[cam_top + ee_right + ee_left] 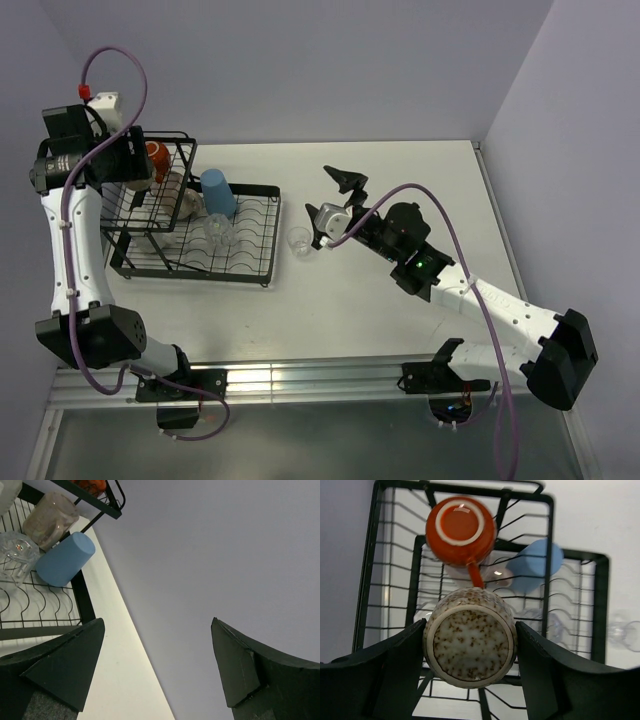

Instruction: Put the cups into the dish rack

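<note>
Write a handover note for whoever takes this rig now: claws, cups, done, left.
Left claw: shut on the speckled mug, above the basket section of the dish rack.
Right claw: open, empty, right of the rack.
Done: orange cup upside down in the basket; blue tumbler, one clear glass and a pale cup in the rack.
Left: set the speckled mug down, then fetch the other clear glass, standing on the table right of the rack.

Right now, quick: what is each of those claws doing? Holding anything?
The left gripper is closed on the speckled mug.
The right gripper is open and holds nothing.
</note>
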Controlling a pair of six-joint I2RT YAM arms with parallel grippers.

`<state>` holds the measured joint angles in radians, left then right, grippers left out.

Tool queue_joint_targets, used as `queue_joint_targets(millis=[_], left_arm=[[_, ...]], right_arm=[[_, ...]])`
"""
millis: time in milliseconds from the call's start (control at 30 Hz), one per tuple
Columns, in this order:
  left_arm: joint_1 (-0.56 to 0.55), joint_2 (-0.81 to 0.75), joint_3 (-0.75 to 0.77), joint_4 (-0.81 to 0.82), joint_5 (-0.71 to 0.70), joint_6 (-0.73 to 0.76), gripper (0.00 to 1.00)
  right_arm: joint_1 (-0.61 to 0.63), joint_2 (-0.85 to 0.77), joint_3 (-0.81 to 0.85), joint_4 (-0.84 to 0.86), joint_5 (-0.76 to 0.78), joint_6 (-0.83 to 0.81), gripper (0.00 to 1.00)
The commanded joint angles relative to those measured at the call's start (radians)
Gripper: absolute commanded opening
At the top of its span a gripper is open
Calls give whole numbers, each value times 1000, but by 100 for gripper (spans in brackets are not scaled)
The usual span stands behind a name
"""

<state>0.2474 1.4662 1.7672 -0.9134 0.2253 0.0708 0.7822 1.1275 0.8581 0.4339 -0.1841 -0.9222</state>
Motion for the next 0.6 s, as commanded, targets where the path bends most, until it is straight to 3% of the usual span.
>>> queue_joint_targets(millis=[0,267,567], left_arm=[[-3,-35,-41,25,-104,76,0],[-2,-17,-97,57,-170,107,0],[-3,39,-110,110,-146,127,0]], right_arm=[[-9,-3,13,32,-8,28,95],[-12,0,-2,39,-11,25,95],[-15,-6,-16,26,-17,-10,95]])
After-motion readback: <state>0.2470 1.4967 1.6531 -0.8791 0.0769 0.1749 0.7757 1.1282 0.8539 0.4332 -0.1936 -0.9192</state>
